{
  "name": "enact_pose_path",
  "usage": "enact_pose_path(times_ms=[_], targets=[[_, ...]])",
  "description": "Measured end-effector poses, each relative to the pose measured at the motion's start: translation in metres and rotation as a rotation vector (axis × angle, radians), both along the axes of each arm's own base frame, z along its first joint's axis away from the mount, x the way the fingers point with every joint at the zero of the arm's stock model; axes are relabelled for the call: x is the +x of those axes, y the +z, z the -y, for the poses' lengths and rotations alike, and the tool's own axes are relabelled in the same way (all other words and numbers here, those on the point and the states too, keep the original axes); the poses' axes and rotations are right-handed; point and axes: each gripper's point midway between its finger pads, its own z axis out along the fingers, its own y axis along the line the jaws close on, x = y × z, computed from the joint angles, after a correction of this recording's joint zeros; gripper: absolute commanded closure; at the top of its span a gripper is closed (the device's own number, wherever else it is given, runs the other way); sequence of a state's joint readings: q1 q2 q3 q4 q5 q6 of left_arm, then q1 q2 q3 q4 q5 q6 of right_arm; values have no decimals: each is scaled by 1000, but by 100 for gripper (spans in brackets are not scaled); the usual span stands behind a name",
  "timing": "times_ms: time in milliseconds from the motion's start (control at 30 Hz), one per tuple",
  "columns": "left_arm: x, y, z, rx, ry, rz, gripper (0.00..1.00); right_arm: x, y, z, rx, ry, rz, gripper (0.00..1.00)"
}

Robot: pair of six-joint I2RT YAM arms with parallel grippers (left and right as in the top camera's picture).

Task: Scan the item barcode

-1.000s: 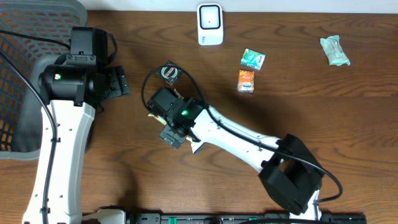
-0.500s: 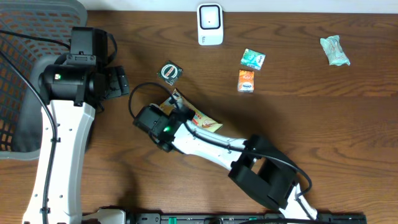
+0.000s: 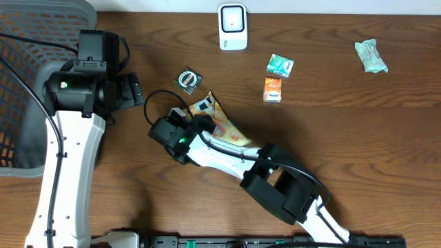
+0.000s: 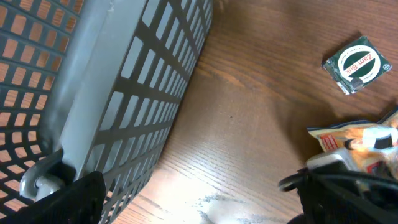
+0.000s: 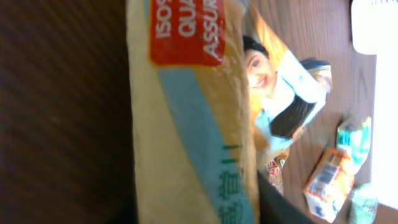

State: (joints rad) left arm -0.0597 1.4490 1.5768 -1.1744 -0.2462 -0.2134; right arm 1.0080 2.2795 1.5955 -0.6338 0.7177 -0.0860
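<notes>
— Where's the item it has to scan?

— That yellow snack packet (image 3: 219, 122), near the middle of the worktop (image 3: 358, 138). One end is tipped up off the wood, and the right gripper (image 3: 195, 128) is right at its left end. From the right wrist camera the packet (image 5: 205, 118) fills nearly the whole view, so it sits between the fingers, but I cannot tell whether they're actually clamped on it or only closing in.

— And the other arm?

— The left gripper (image 3: 131, 91) hangs near the grey mesh basket (image 4: 112, 93) at the left side, fingers spread wide, nothing in them.

— So where's the scanner?

— I take it to be the white unit (image 3: 233, 27) at the far edge, well apart from the packet. A small square green packet (image 3: 188, 79) lies between them, a little to the left.

— What would make this step go well, then?

— I'd say get a firm pinch on the packet's edge before lifting; it's a thin, crinkly bag and could slide out or fold over. Then carry it high enough to clear the green packet and turn it so the printed bars face the scanner window flat. I can't see a barcode on the side showing now, so it may need flipping.
</notes>
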Motion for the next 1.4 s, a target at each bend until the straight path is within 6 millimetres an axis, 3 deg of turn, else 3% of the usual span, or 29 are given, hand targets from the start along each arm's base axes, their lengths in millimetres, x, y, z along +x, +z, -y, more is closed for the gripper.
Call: enact_pose_path(times_ms=[67, 200, 400, 600, 867, 1000, 1100, 1167, 1267, 1400], targets=[[0, 0, 0, 0, 0, 0, 2, 2, 0, 3, -12, -8, 8, 98], [0, 0, 0, 0, 0, 0, 2, 3, 10, 10, -14, -39, 11, 99], [0, 0, 0, 0, 0, 0, 2, 4, 19, 28, 86, -104, -150, 99], [0, 0, 0, 0, 0, 0, 2, 1, 48, 34, 426, -152, -441, 99], [0, 0, 0, 0, 0, 0, 2, -7, 102, 24, 955, -105, -839, 99], [0, 0, 0, 0, 0, 0, 2, -14, 106, 29, 1067, -114, -954, 99], [0, 0, 0, 0, 0, 0, 2, -22, 93, 34, 1093, -147, -1027, 99], [0, 0, 0, 0, 0, 0, 2, -28, 76, 39, 1096, -194, -1080, 95], [0, 0, 0, 0, 0, 0, 2, -32, 55, 49, 1105, -260, -1134, 69], [0, 0, 0, 0, 0, 0, 2, -23, 36, 70, 1086, -341, -1115, 48]])
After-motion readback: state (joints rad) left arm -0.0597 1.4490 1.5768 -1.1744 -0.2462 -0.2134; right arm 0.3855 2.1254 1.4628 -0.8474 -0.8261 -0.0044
